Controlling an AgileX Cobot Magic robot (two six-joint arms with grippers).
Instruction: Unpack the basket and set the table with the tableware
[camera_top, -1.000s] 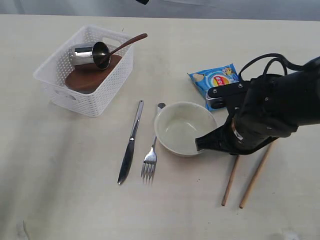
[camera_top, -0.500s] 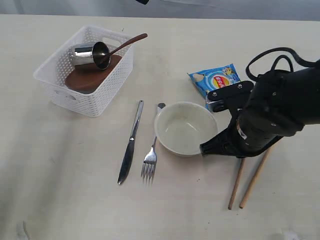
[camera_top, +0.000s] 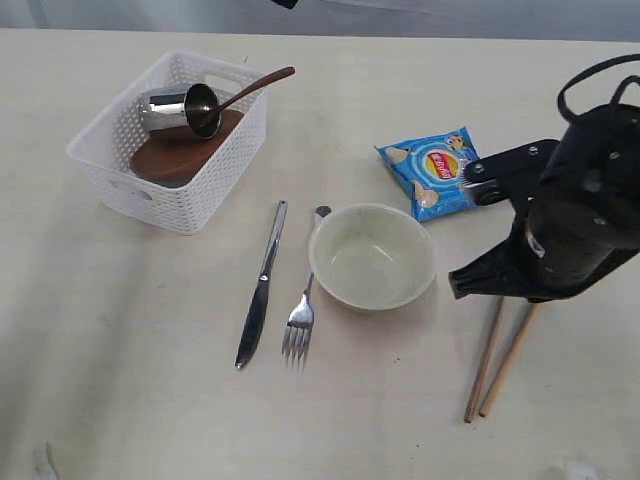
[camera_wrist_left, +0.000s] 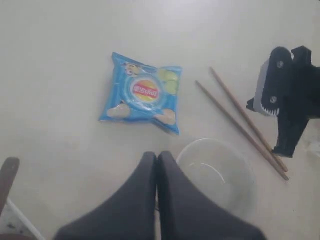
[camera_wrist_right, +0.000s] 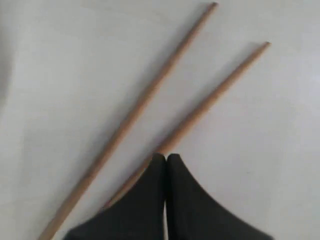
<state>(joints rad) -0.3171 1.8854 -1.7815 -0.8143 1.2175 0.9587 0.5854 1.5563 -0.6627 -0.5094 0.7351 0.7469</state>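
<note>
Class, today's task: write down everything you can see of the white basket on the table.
The basket is white, rectangular and looks like plastic. Its walls are pierced with small holes in a woven pattern, and two opposite walls have cut-out handle slots. It stands upright on the table, at the far left of the exterior view, apart from the other items laid out. Inside it, a brown plate lies tilted, a steel cup lies on its side, and a wooden spoon pokes its handle over the rim.
</note>
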